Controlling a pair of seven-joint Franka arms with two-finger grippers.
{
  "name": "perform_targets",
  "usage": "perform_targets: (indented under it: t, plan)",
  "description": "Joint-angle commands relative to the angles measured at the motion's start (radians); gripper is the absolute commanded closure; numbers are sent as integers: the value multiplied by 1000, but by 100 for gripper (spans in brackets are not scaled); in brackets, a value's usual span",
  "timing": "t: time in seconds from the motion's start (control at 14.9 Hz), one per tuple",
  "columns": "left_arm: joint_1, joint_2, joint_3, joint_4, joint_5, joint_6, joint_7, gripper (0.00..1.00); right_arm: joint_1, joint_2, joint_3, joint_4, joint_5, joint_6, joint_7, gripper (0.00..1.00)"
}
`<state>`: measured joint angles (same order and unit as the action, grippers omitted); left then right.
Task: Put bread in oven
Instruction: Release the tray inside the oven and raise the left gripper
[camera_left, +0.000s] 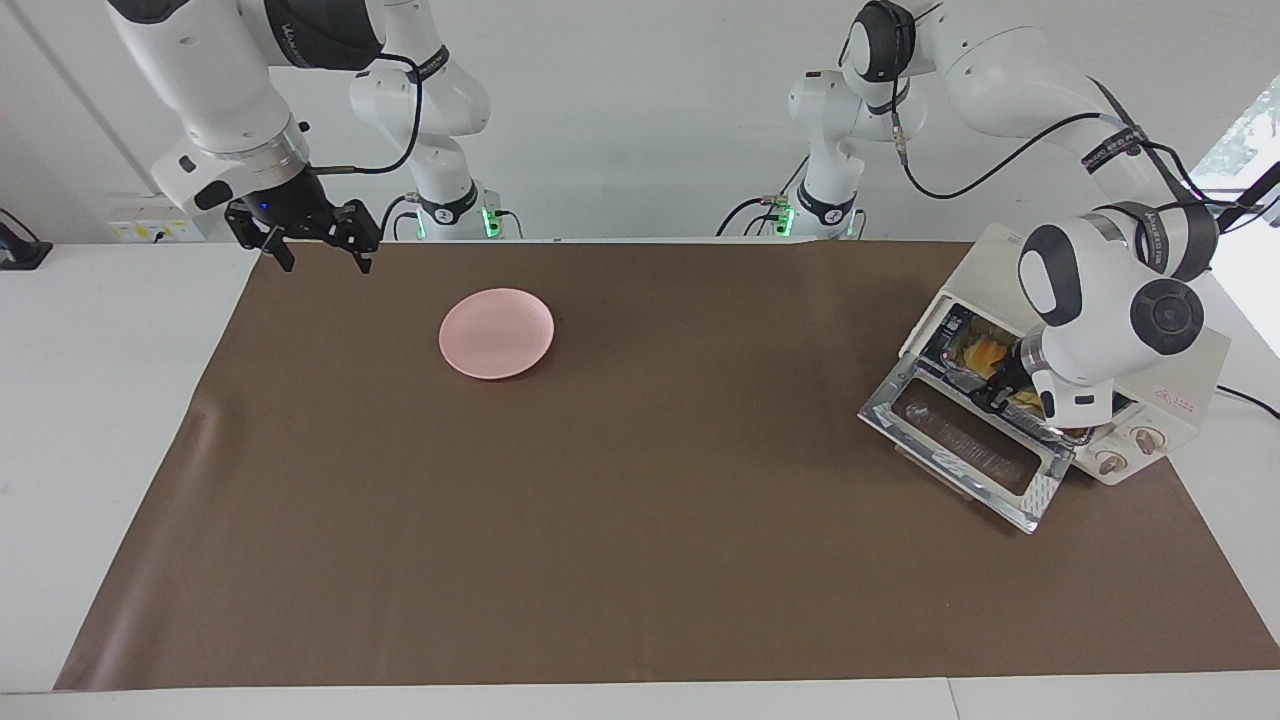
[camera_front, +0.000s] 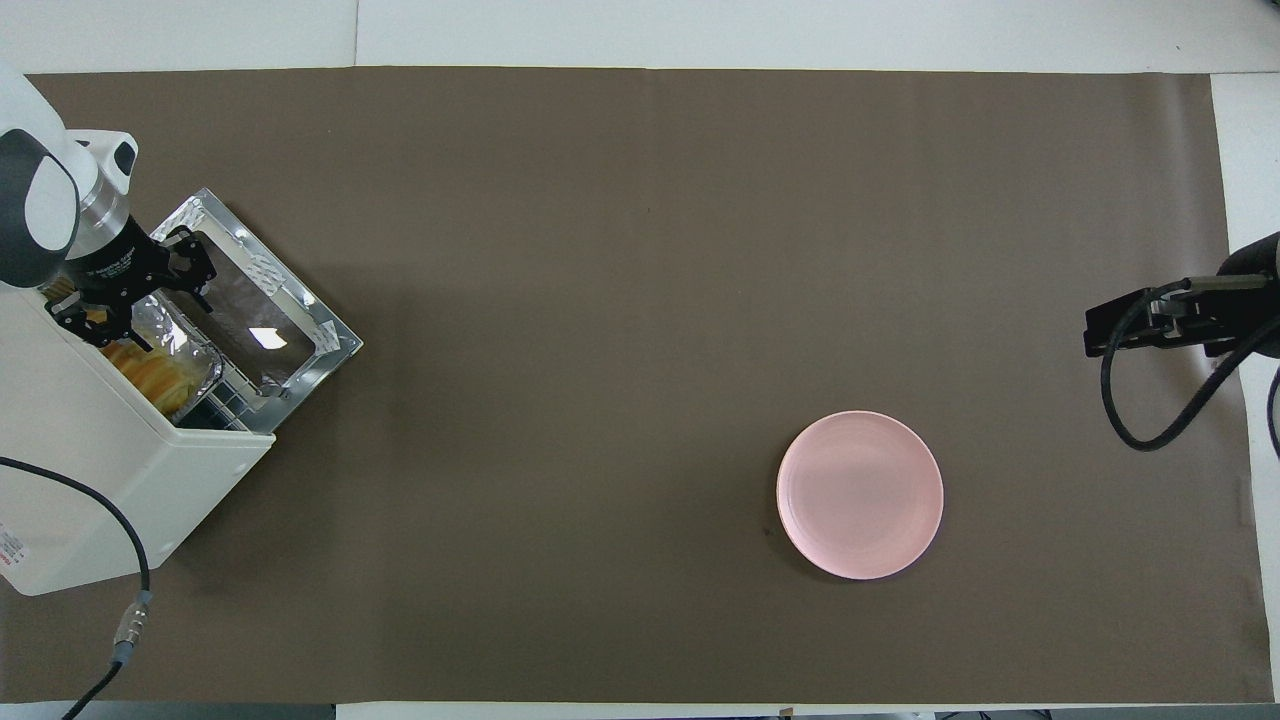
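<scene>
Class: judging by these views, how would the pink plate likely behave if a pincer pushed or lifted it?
The pink plate looks rigid and shallow, so it would probably slide flat across the brown mat rather than tip. Its low, thin rim offers little to grip, so lifting may slip.

You have a white table (camera_left: 110, 420) with a brown mat (camera_left: 640, 520) spread over most of it. On the mat, toward the right arm's end and fairly near the robots, sits a pink plate (camera_left: 496, 333). At the left arm's end stands the oven (camera_front: 90, 470), turned at an angle, its door (camera_left: 970, 450) dropped open onto the mat and a black cable (camera_front: 120, 560) trailing from it.
</scene>
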<state>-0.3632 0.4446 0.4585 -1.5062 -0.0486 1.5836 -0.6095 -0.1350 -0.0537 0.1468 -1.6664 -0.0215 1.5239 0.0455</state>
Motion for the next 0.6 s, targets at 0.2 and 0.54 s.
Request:
perform_targets:
  t: [0.2, 0.54]
  plan:
    - [-14, -21, 3, 47, 29, 36, 125, 0, -14, -18, 7, -18, 15, -8, -15, 0]
    - [-28, -85, 0, 77, 21, -14, 442, 0, -14, -18, 7, -18, 15, -8, -15, 0]
